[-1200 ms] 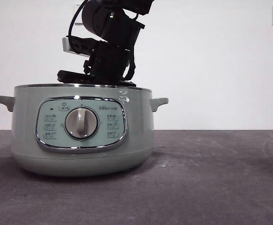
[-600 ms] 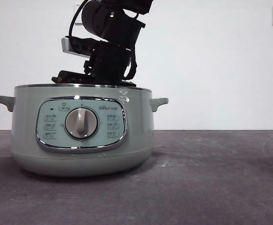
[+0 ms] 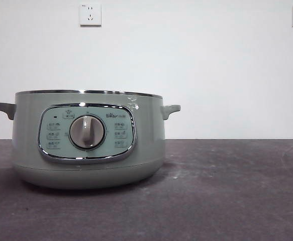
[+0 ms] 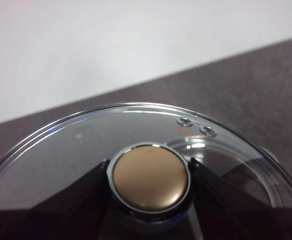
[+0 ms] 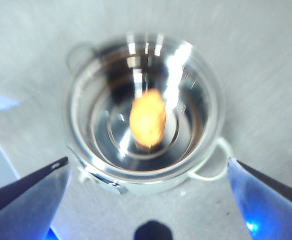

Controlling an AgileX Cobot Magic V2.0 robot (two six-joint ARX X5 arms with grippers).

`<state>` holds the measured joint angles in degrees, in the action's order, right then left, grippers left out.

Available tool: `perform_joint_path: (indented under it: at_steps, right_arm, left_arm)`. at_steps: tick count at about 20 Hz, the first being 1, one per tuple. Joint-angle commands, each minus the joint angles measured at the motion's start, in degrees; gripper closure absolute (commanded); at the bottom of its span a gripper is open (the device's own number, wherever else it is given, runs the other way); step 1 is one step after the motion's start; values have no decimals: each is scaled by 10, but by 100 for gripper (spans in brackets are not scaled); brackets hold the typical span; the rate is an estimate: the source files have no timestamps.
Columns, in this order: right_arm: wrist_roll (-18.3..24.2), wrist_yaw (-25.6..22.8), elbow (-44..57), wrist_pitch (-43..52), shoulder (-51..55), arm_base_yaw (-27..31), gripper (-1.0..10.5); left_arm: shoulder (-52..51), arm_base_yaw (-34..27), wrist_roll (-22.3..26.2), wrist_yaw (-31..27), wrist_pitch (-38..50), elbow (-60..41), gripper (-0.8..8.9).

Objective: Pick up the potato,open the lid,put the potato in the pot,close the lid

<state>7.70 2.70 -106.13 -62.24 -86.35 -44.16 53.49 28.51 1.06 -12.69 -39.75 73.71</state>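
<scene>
one arm just left the pot [image 3: 88, 140]; potato [image 5: 148, 119] inside, right gripper [image 5: 146, 195] spread, left gripper [image 4: 148, 172] pinching the lid [image 4: 85, 135] knob, closing remains.

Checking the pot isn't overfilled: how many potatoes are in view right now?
1. A single potato lies on the shiny bottom of the open pot, seen from above by the right wrist camera. The front view shows only the pot's outside.

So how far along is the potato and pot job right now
Done: the potato lies inside the open pot, and the right pincer hangs open and empty high above it. In hand: the left pincer is shut on the lid at its knob, held off the pot. Left: lower the lid onto the pot's rim and let go.
</scene>
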Motion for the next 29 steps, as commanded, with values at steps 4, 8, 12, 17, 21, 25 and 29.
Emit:
perform_joint_path:
  at_steps: [4,8,12,17,21,25,29]
  right_arm:
    - [-16,-3,-2,-1,124,0,384]
    - [-34,-3,-2,-4,189,0,384]
    - [-34,-3,-2,-10,225,0,384]
    - [-36,-18,-2,-14,239,0,384]
    - [-41,-72,-2,-22,241,0,384]
    - [-42,-93,-2,-38,240,0,384]
    - [-42,-92,-2,-39,240,0,384]
  left_arm:
    - [112,0,2,69,83,7,822]
    - [189,4,-11,100,122,7,822]
    - [243,5,-13,100,132,7,822]
    - [281,5,-19,101,140,7,822]
    - [299,5,-30,102,155,7,822]
    - [308,7,-36,103,155,7,822]
    - [308,9,-41,126,152,7,822]
